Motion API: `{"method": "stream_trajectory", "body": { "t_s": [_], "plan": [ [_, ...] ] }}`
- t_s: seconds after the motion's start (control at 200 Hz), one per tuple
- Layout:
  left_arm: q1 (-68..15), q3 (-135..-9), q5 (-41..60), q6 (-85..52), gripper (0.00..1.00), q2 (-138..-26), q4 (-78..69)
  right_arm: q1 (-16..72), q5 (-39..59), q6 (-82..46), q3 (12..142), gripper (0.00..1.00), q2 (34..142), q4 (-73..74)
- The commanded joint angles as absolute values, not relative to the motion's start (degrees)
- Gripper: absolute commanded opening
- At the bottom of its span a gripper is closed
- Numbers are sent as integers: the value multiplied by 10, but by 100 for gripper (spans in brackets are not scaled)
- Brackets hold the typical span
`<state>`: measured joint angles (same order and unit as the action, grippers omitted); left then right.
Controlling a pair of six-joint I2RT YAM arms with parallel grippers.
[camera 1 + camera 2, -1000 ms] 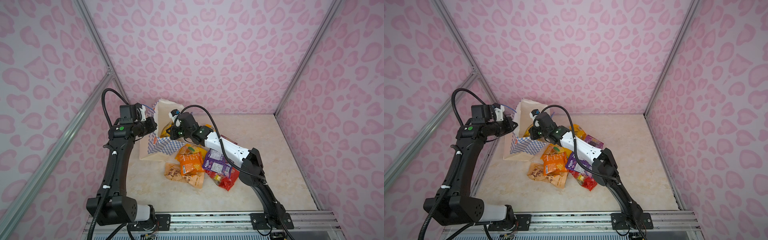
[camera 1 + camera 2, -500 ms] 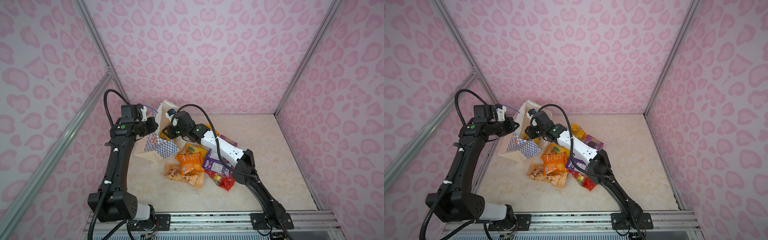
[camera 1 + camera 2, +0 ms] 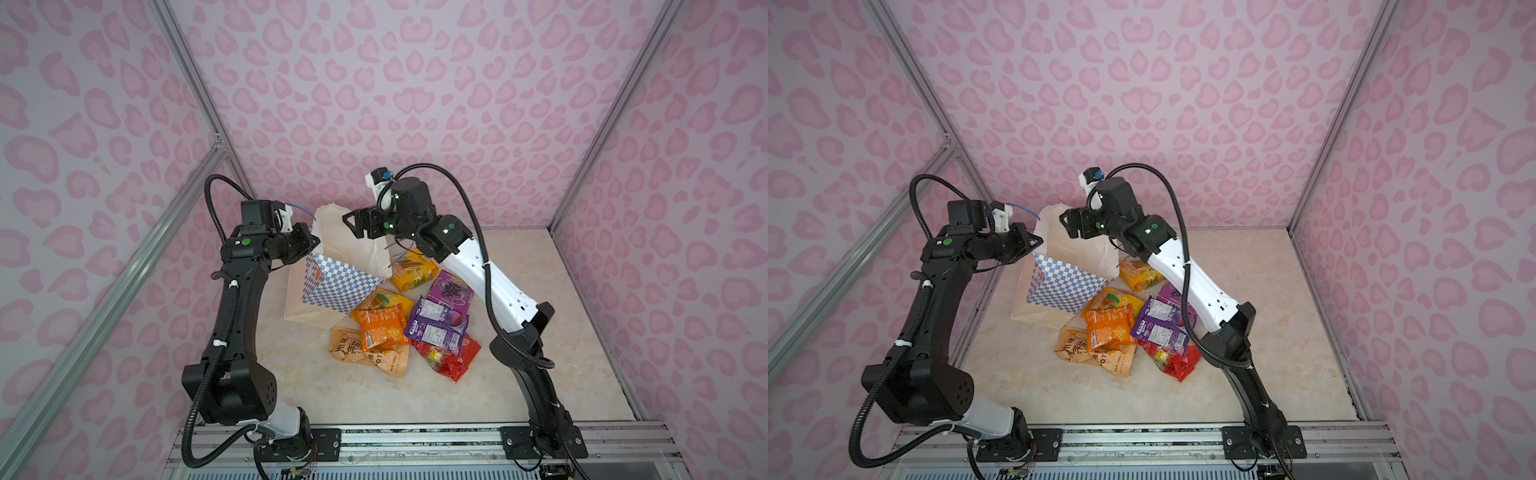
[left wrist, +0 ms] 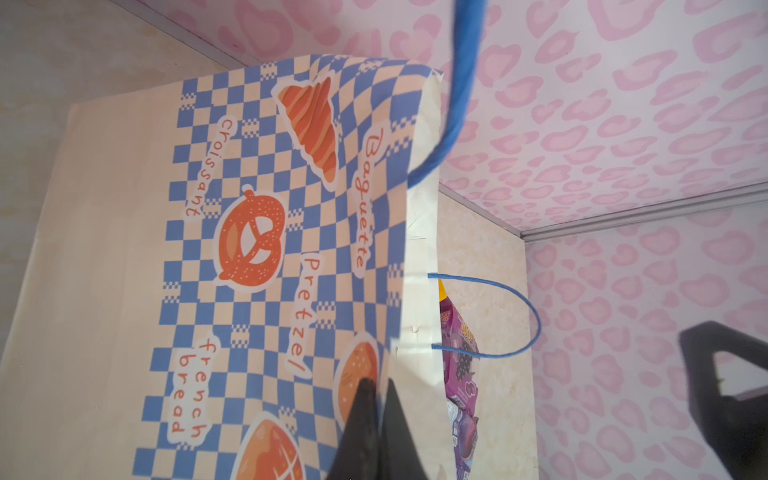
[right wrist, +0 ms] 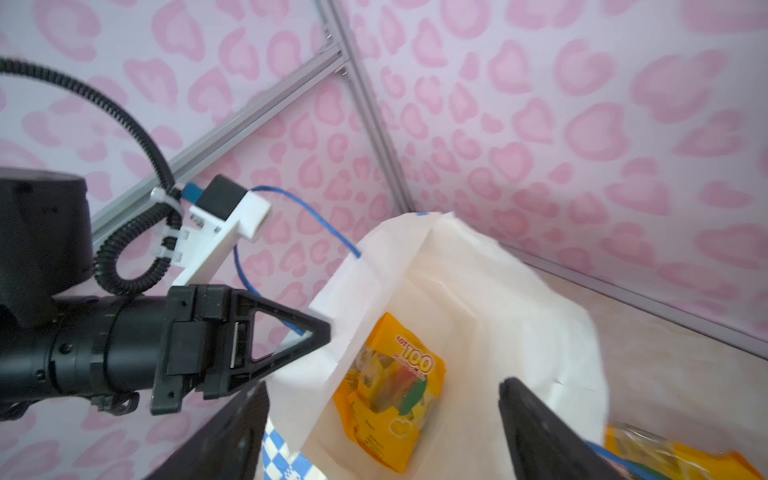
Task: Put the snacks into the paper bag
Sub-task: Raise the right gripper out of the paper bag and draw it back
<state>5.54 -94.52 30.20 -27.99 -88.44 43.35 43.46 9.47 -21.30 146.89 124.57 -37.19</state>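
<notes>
The left gripper [image 3: 311, 245] pinches the rim of the paper bag [image 3: 332, 286] tight, while the right gripper [image 3: 354, 224] hangs spread wide over its mouth, a yellow gummy packet [image 5: 390, 390] seemingly loose inside.

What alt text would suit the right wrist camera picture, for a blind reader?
A yellow snack packet lies inside the open white paper bag, seen between the spread fingers of the right pincer. The left pincer, shut, pinches the bag's rim beside a blue cord handle; pink-patterned walls stand behind.
</notes>
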Motion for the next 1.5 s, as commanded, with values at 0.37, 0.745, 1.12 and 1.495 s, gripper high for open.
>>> {"method": "stream_trajectory", "body": {
  "t_s": [0.37,0.745,1.12,1.495],
  "plan": [
    [61,-916,341,-277,3,-873,386,313,138,-356,1021,98,1077,-153],
    [103,-890,305,-256,3,-891,411,325,276,-445,1093,92,1170,11],
    [149,-837,346,-269,5,-885,397,353,220,-350,1225,94,1214,-175],
    [150,-851,275,-255,13,-842,443,246,96,-336,780,98,925,-224]
  ]
}}
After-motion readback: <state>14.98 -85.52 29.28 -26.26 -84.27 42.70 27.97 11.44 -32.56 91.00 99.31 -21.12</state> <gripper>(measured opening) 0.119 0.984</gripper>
